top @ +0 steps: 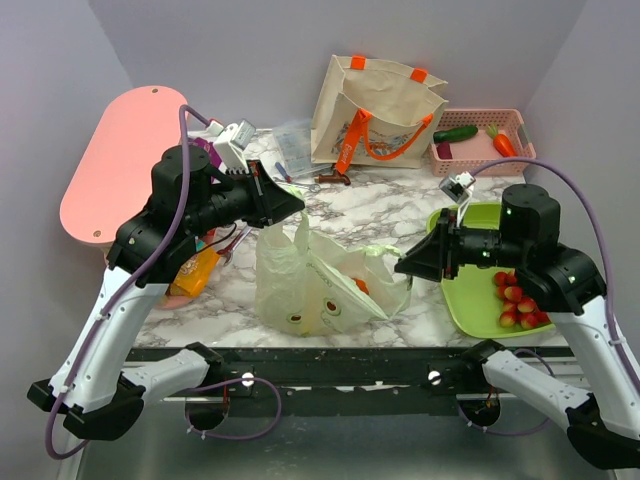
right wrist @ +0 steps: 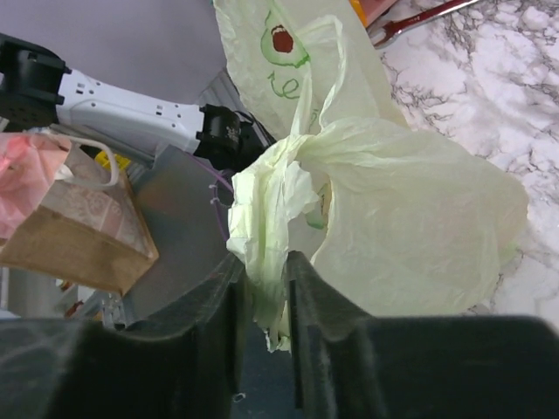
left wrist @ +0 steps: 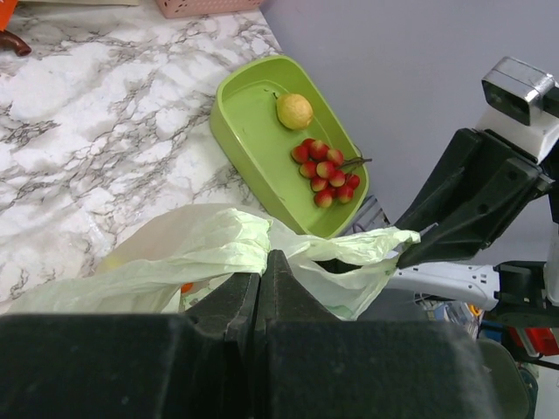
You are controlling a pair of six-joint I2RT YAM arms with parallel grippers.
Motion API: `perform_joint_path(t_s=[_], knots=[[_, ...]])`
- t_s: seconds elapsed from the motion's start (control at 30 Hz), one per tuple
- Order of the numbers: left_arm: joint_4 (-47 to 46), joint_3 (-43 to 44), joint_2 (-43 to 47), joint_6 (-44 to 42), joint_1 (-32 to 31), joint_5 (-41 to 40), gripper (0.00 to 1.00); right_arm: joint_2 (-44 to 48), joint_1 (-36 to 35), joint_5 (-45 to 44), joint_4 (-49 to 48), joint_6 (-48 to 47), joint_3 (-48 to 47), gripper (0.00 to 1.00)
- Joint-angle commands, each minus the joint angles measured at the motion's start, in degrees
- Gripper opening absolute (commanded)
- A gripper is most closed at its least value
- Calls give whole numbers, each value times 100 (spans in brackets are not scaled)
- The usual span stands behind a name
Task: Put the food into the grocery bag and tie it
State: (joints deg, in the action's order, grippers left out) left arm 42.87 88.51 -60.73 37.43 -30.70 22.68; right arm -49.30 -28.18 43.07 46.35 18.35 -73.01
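Sitting mid-worktop (top: 370,212), the grocery bag (top: 320,285) sags half-open, an orange fruit (top: 360,286) visible inside. The left gripper (left wrist: 262,271) is closed on one handle above the bag. The right gripper (right wrist: 264,262) is closing on the other handle, bunched, at the bag's right. No knot is tied yet. Right of the bag, a green tray (left wrist: 244,131) holds a yellow fruit (left wrist: 294,111) and red berries (left wrist: 325,170), possibly unpacked food. Behind the bag stands a canvas tote (top: 375,105), out of the way.

Left arm (top: 110,310) and right arm (top: 600,330): white lower links, bulky black joints. A lilac cable (top: 183,130) loops along each. The left gripper (top: 298,207) and right gripper (top: 400,267) are black wedges, each with a small silver camera (top: 233,140).
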Motion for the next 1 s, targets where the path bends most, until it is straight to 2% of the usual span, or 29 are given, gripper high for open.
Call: perform_joint_path(t_s=[0.0, 0.1, 0.27, 0.47, 0.63, 0.77, 0.97], knots=[[6, 190, 8, -103, 46, 218, 0, -120, -37, 173, -192, -31, -33, 25], [-51, 202, 1, -154, 46, 383, 0, -222, -33, 175, -478, 131, -159, 13], [-399, 212, -117, -262, 46, 1307, 0, -591, -33, -50, -915, 423, -549, 1], [-555, 869, -603, -409, 57, 2393, 0, -1226, -34, -558, -1029, 426, -1749, 1], [-829, 1333, -1021, -385, 81, 3261, 0, -1515, -32, -333, -1155, 427, -2295, 1], [-1207, 1162, -1125, -308, 93, 3733, 0, -1397, -37, -189, -1479, 336, -1863, 1], [-1416, 357, -1066, -391, 90, 3833, 2, -1126, -36, 401, -1918, 144, -635, 1]])
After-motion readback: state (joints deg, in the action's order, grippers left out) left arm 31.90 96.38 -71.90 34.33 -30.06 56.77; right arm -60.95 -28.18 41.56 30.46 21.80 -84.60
